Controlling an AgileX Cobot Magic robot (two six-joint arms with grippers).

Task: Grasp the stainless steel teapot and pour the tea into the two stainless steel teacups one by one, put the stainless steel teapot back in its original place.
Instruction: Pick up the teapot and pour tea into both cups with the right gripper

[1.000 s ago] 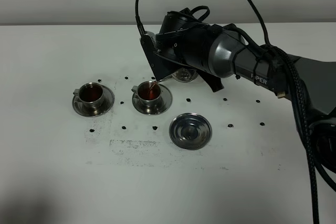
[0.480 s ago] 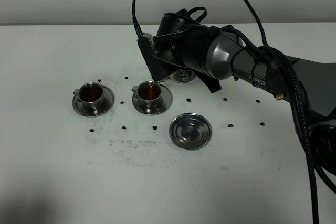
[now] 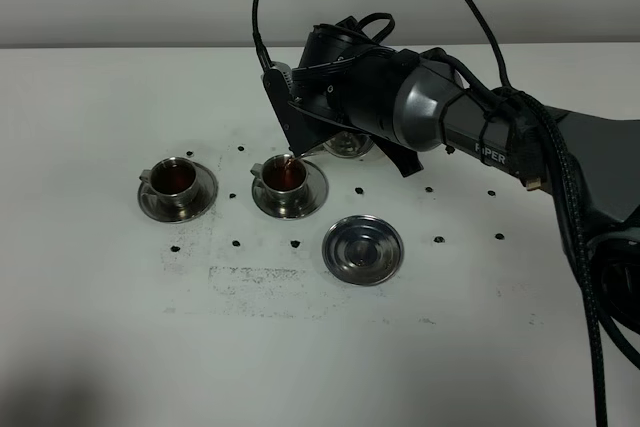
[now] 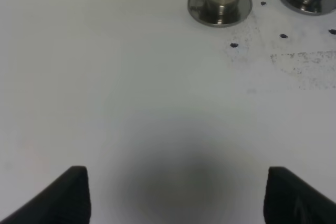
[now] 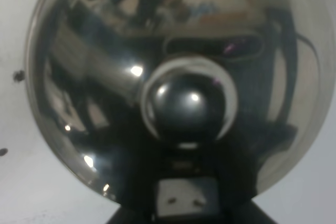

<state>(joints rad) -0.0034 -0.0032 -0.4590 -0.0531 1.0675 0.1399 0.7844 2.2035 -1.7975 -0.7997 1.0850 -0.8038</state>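
Stainless steel teapot [image 5: 173,93] is up in my right end effector [image 3: 335,127], clamped on it, tipped over the nearer-to-middle teacup [image 3: 287,176] with the spout right at its rim. That cup looks pretty full of tea, and the far-left teacup [image 3: 175,178] has tea in it too, so I'd say I'm finishing the second pour. Next up: level the pot so it stops dripping, then swing it to the bare saucer [image 3: 363,248] on the counter [image 3: 100,327] and set it down centered. Left end effector [image 4: 176,198] hangs with fingers apart, holding nothing.
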